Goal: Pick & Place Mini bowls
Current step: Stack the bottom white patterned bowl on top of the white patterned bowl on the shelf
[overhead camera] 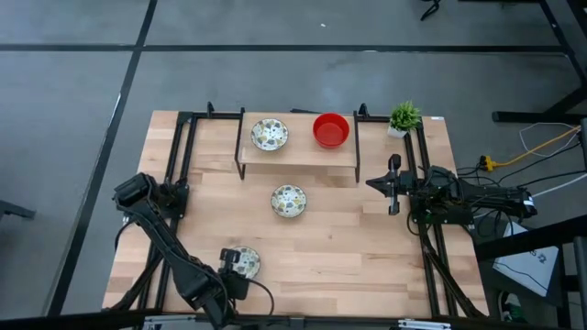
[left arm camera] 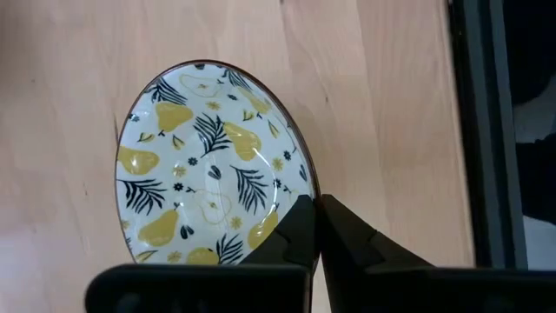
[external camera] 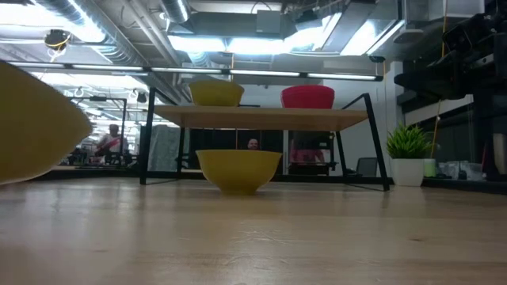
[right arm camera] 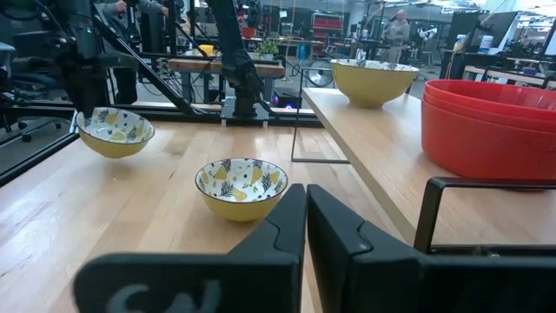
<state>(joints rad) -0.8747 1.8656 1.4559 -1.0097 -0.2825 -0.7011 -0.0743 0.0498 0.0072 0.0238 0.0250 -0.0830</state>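
Note:
My left gripper is near the table's near edge and is shut on a cream bowl with yellow pears and dark leaves. That bowl also fills the left of the low view. A second patterned bowl stands on its base mid-table. A third sits on a raised wooden shelf, beside stacked red bowls. My right gripper waits shut at the table's right side, touching nothing. My left gripper pinches the patterned bowl by its rim. One finger is inside the bowl and the other is outside the wall. The bowl is lifted clear of the table and slightly tilted.
The shelf stands on thin black legs toward the far edge. A small green potted plant sits at the far right corner. Black frame rails run along both sides of the table. Bare wood lies in the near middle.

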